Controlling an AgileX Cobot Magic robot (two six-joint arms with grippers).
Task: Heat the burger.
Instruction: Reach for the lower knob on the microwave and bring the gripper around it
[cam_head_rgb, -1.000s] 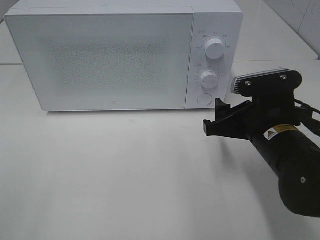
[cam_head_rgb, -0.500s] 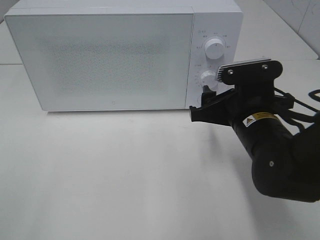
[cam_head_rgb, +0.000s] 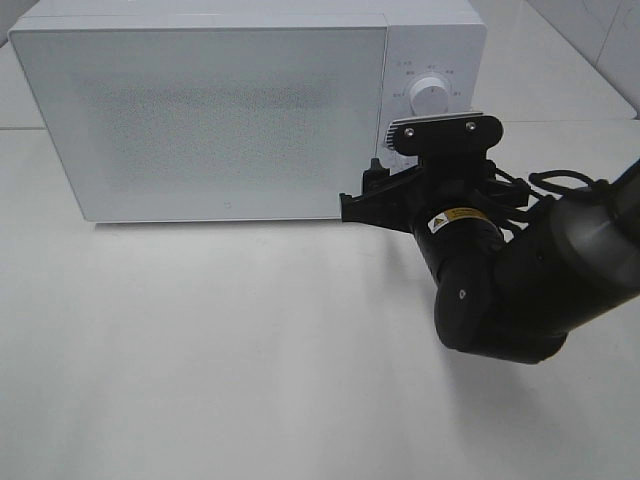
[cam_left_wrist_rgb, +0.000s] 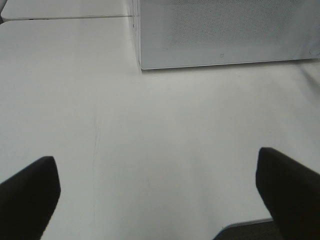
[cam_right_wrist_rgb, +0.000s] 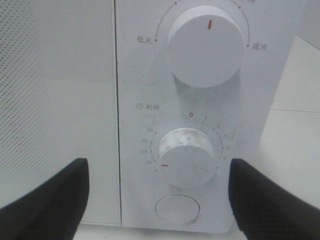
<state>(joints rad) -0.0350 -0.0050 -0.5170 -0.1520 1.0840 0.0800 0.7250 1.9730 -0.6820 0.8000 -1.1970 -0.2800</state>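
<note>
White tabletop (cam_head_rgb: 200, 350) carries a white microwave (cam_head_rgb: 200, 110), door closed. The right gripper (cam_head_rgb: 360, 192) hangs just before its control panel, jaws apart, facing the timer dial (cam_right_wrist_rgb: 186, 156) (red mark low on its scale). The left gripper (cam_left_wrist_rgb: 156, 172) hovers over the table, jaws wide apart. The burger shows in no view.

The left tool (cam_left_wrist_rgb: 159, 194) hovers with fingers wide apart over the white table (cam_left_wrist_rgb: 65, 85) near its edge; a white microwave (cam_left_wrist_rgb: 225, 32) stands well beyond.

Right pincer (cam_head_rgb: 362, 196) spread wide on its outstretched arm (cam_head_rgb: 520, 290); left pincer (cam_left_wrist_rgb: 159, 197) spread wide too.
</note>
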